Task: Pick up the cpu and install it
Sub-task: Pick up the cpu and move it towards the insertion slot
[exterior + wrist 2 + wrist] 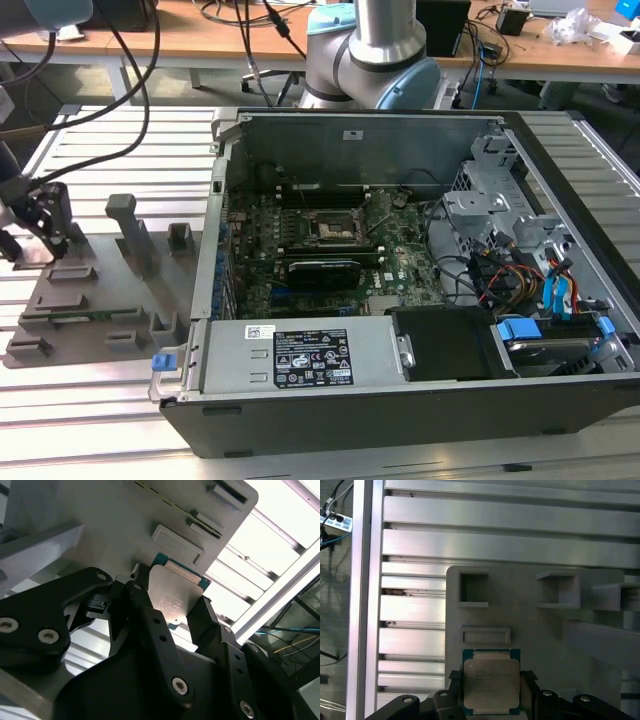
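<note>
The cpu (491, 686), a flat square chip with a silvery-grey top and a green rim, lies low over the grey holder plate (540, 635). My gripper (491, 679) has its black fingers (454, 679) pressed against two opposite edges of the chip. The second wrist view shows the same grip, with the cpu (175, 596) between the two fingers (142, 600) of the gripper (170, 600). In the exterior view the gripper (48, 232) hangs over the holder plate (90, 300) at that view's left. The black-framed motherboard socket (337, 228) sits inside the open computer case (400, 400).
The holder plate carries raised blocks and pockets (130, 235) around the gripper. A long black expansion card (322, 268) lies just in front of the socket. Drive cages and cables (520, 270) crowd the case at the exterior view's right. The slatted aluminium table (120, 140) surrounds everything.
</note>
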You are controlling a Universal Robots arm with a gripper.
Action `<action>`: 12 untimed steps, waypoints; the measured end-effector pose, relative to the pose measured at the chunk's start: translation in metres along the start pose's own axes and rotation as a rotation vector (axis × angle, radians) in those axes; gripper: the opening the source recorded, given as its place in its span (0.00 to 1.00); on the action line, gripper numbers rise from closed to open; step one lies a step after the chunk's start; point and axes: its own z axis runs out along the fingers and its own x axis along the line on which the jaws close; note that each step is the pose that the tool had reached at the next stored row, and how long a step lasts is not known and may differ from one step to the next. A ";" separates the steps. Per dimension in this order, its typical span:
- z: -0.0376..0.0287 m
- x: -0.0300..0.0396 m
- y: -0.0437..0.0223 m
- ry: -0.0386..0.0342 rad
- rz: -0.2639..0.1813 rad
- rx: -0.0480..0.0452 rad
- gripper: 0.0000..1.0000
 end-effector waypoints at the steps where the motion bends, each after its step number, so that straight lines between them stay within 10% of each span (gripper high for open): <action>1: -0.0007 -0.0001 0.0000 0.0001 0.000 0.0001 0.55; 12: -0.0107 -0.0005 -0.0002 0.0011 0.000 0.0001 0.55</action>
